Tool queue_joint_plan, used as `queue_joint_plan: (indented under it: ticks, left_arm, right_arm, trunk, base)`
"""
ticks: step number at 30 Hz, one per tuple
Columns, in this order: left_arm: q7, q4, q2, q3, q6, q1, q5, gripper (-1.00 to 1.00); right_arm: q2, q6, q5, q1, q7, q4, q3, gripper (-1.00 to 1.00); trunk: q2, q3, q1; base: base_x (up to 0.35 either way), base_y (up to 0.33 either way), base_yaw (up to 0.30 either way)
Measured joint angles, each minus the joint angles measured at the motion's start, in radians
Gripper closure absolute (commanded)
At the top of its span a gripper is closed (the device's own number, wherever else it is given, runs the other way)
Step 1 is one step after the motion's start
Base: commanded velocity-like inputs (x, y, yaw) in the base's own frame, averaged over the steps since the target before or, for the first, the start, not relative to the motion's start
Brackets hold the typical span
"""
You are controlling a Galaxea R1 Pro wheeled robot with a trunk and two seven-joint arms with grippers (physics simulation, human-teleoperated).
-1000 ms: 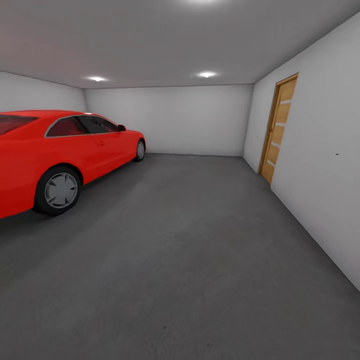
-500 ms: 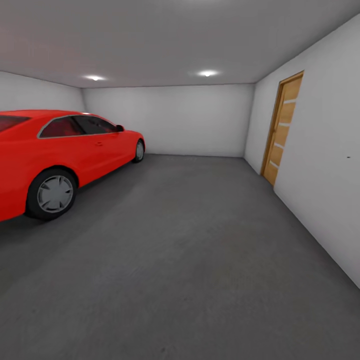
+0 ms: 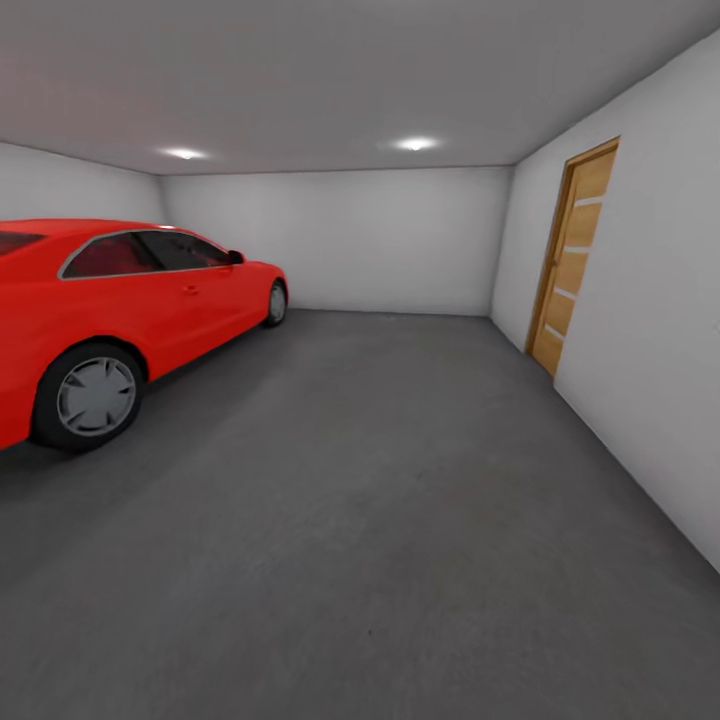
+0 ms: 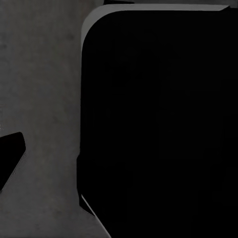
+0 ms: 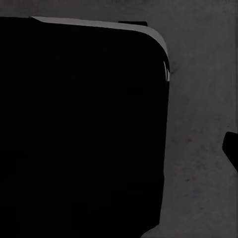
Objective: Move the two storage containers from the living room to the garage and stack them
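A red car [image 3: 110, 320], cut off at the edge, stands on the garage floor [image 3: 380, 500]; a large black shape hides both claws' state in the wrist views.

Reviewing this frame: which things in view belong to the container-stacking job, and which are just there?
Part of the job:
- garage floor, dark grey, where the stack should go

Just there:
- red car, parked at the left
- wooden door in the right wall
- ceiling lights
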Motion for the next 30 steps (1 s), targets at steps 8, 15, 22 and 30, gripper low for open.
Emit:
queue_joint_plan:
  ticks: [8,15,22,30]
  left_arm:
    - [0.0,0.0,0.001,0.0,-0.008,0.0,0.0,-1.0]
    - [0.0,0.0,0.002,0.0,-0.009,0.0,0.0,-1.0]
    - [0.0,0.0,0.003,0.0,-0.008,0.0,0.0,-1.0]
    - [0.0,0.0,0.003,0.0,-0.003,0.0,0.0,-1.0]
  right_arm:
    - [0.0,0.0,-0.007,0.0,-0.001,0.0,-0.008,-1.0]
    - [0.0,0.001,-0.003,0.0,0.0,0.0,-0.001,-1.0]
    - [-0.002,0.003,-0.001,0.0,-0.001,0.0,0.002,-1.0]
    - [-0.002,0.008,-0.001,0.0,0.0,0.0,0.003,-1.0]
  trunk:
    - [0.0,0.0,0.0]
    - [0.0,0.0,0.0]
    - [0.0,0.0,0.0]
    - [0.0,0.0,0.0]
  base:
    - [0.325,0.0,-0.254]
    - [0.325,0.0,-0.208]
    - [0.325,0.0,-0.016]
    - [0.325,0.0,-0.001]
